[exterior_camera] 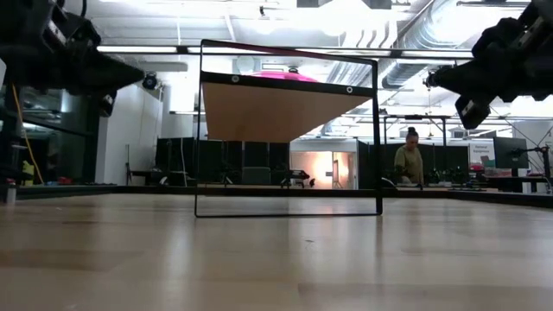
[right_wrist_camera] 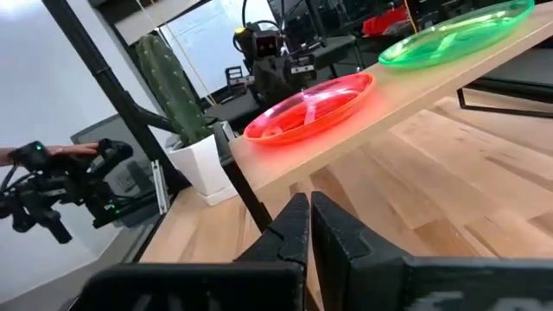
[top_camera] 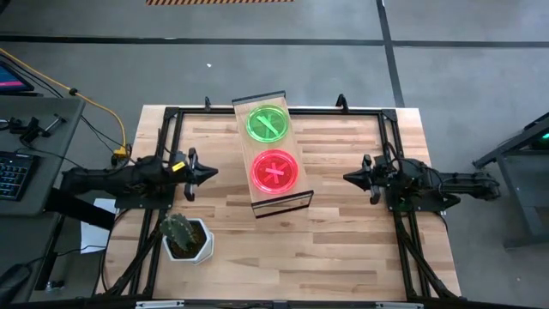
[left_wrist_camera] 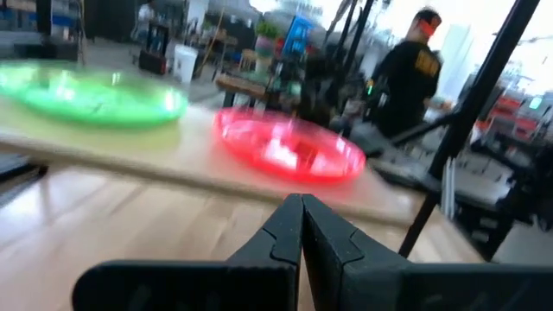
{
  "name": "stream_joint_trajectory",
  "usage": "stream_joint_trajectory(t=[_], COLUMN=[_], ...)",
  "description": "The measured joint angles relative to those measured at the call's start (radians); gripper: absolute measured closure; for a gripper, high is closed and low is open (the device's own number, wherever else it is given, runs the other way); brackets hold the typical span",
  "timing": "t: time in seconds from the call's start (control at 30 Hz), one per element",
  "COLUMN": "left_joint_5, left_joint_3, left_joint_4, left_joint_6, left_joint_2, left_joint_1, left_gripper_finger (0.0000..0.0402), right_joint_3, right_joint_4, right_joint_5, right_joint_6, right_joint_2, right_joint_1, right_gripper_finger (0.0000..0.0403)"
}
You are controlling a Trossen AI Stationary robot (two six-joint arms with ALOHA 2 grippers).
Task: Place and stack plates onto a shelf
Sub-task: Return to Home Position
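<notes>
Round plastic green plates (top_camera: 268, 124) and red plates (top_camera: 274, 171) sit mid-frame on the long wooden shelf (top_camera: 280, 200); left gripper (top_camera: 213, 172) and right gripper (top_camera: 346, 178) are closed.

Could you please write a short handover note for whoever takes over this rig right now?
The left gripper is shut and empty, at the left side of the table.
The right gripper is shut and empty, at the right side.
On the shelf, the green pile lies at the far end and the red pile at the near end. The count per pile cannot be told.
Done: no plate shows loose on the table.
Left: probably only parking the arms.
</notes>
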Motion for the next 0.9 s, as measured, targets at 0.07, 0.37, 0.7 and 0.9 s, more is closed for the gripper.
stream_joint_trajectory(t=[0.07, 0.37, 0.7, 0.9], left_joint_5=[0.004, 0.021, 0.021, 0.021], left_joint_3=[-0.001, -0.001, -0.001, -0.001], left_joint_4=[-0.072, -0.066, -0.067, -0.067], left_joint_6=[0.000, 0.000, 0.000, 0.000], left_joint_2=[-0.035, -0.070, -0.070, -0.070], left_joint_1=[0.000, 0.000, 0.000, 0.000], left_gripper_finger=[0.0401, 0.0401, 0.0401, 0.0401], right_joint_3=[0.000, 0.001, 0.003, 0.003], right_joint_4=[-0.003, -0.005, 0.001, -0.006], right_joint_5=[0.000, 0.000, 0.002, 0.002], right_joint_6=[-0.001, 0.002, 0.002, 0.002], right_joint_2=[0.005, 0.005, -0.021, -0.020], right_joint_1=[0.000, 0.000, 0.001, 0.001], right_gripper_finger=[0.0403, 0.0403, 0.0403, 0.0402])
